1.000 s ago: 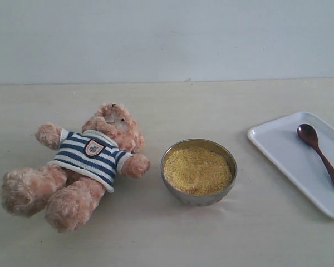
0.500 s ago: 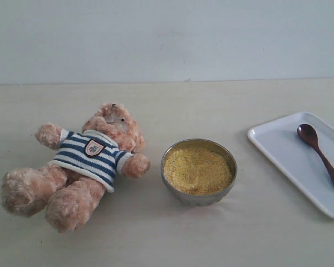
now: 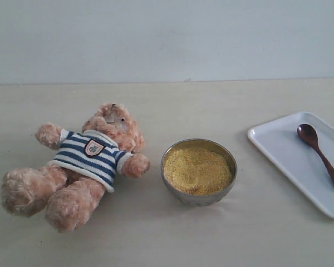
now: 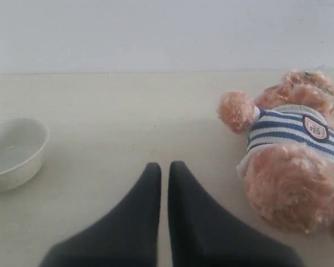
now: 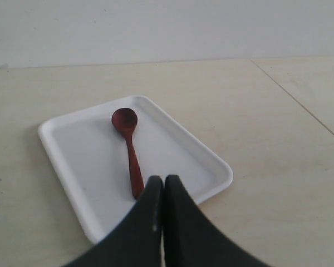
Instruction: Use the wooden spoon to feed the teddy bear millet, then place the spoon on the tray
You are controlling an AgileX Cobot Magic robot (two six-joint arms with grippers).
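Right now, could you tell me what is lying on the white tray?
Only the wooden spoon lies on the tray. In the right wrist view the shut right gripper hides a patch of tray floor.

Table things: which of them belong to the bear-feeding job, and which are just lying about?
For the job:
- fluffy light-brown teddy bear in a striped shirt
- yellow millet in a round shiny metal bowl
- dark reddish-brown wooden spoon
- flat white rectangular tray

Lying about:
- small round off-white bowl, seen only in the left wrist view
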